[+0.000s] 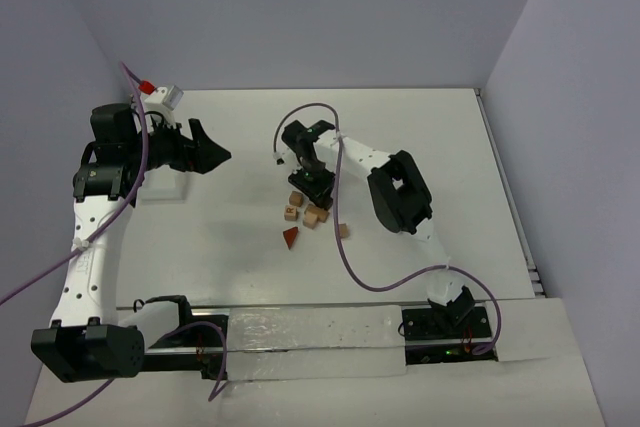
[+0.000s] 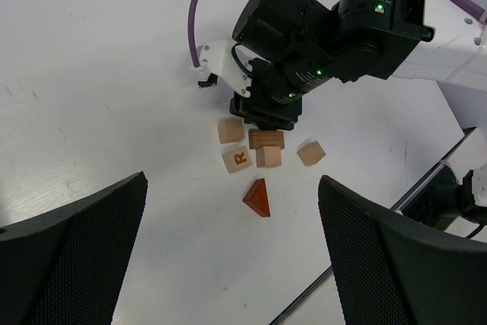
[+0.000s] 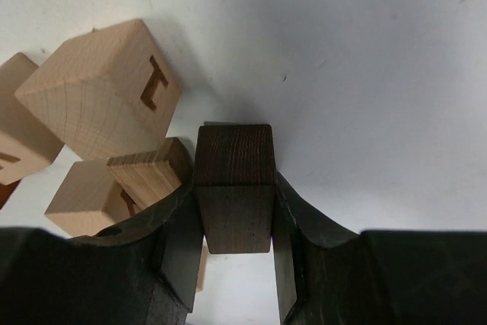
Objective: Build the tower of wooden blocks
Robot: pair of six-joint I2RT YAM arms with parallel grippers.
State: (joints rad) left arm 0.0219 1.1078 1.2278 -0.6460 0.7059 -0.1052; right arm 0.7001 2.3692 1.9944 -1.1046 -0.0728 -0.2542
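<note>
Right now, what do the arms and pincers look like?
The left arm and right arm have white links, black joint housings and a purple cable each. The left pincer and right pincer are black; the left one's fingers look mesh-textured.

Bright, even overhead light in all views. Top view is sharp; the white table (image 1: 230, 147) is slightly washed out, with soft shadows toward 6 o'clock. Left wrist: fingers (image 2: 68, 256) near-black at 7 and 5 o'clock. Right wrist: dark block (image 3: 233, 188) is sharp, with grey shadow from 12 to 3 o'clock.
</note>
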